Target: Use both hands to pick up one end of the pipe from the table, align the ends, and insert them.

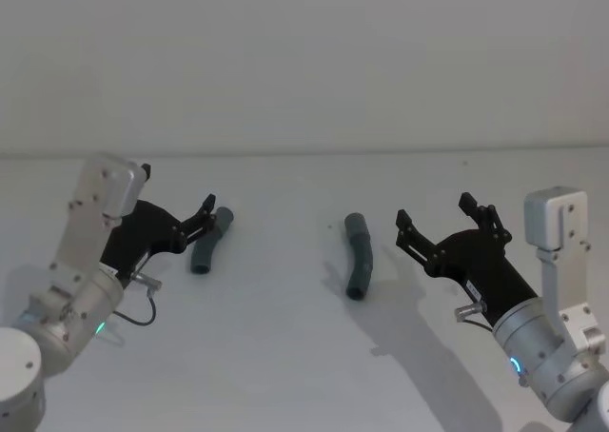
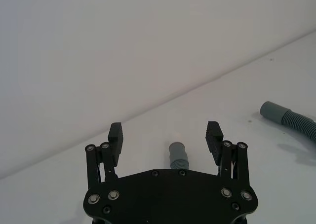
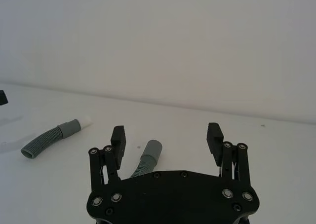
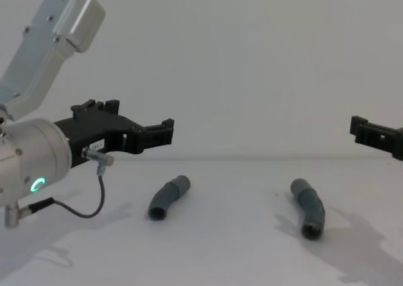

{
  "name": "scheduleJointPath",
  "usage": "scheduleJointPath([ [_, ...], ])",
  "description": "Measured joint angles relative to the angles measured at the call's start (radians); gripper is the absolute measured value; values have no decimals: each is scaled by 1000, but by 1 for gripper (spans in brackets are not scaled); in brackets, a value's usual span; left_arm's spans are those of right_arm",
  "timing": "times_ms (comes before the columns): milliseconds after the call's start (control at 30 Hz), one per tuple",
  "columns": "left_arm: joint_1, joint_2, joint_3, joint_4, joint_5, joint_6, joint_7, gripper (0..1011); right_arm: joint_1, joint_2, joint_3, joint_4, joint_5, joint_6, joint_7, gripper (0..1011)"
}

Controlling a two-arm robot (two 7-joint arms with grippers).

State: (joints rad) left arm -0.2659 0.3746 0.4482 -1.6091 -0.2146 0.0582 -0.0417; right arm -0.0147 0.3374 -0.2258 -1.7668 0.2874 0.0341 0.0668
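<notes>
Two dark grey ribbed pipe pieces lie apart on the white table (image 1: 285,356). The left piece (image 1: 211,240) (image 4: 169,196) has a plain grey cuff (image 3: 85,120). The right piece (image 1: 358,256) (image 4: 308,207) ends in a hollow mouth facing me. My left gripper (image 1: 202,218) (image 4: 165,133) hovers open above the table just left of the left piece, whose cuff (image 2: 177,155) shows between its fingers. To the right of the right piece, my right gripper (image 1: 435,213) (image 3: 166,133) is open and raised, with that piece's cuff (image 3: 148,155) ahead of it. Neither gripper holds anything.
A plain pale wall (image 1: 304,61) rises behind the table's far edge. The strip of table between the two pieces is bare, as is the near part in front of them. A thin black cable (image 4: 94,201) loops under the left wrist.
</notes>
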Motion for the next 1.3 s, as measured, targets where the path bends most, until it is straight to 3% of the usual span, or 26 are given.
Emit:
scheduleJointPath([
  [333,-40,-7,-3,22,-24,84,-41,1001,0,0,0,0,0,0,0,1000],
  [800,-99,-31,-26,62,-82,278,-84,1001,0,0,0,0,0,0,0,1000],
  [1300,-159,-67,-16,131,-90,383,-100,1001,0,0,0,0,0,0,0,1000],
])
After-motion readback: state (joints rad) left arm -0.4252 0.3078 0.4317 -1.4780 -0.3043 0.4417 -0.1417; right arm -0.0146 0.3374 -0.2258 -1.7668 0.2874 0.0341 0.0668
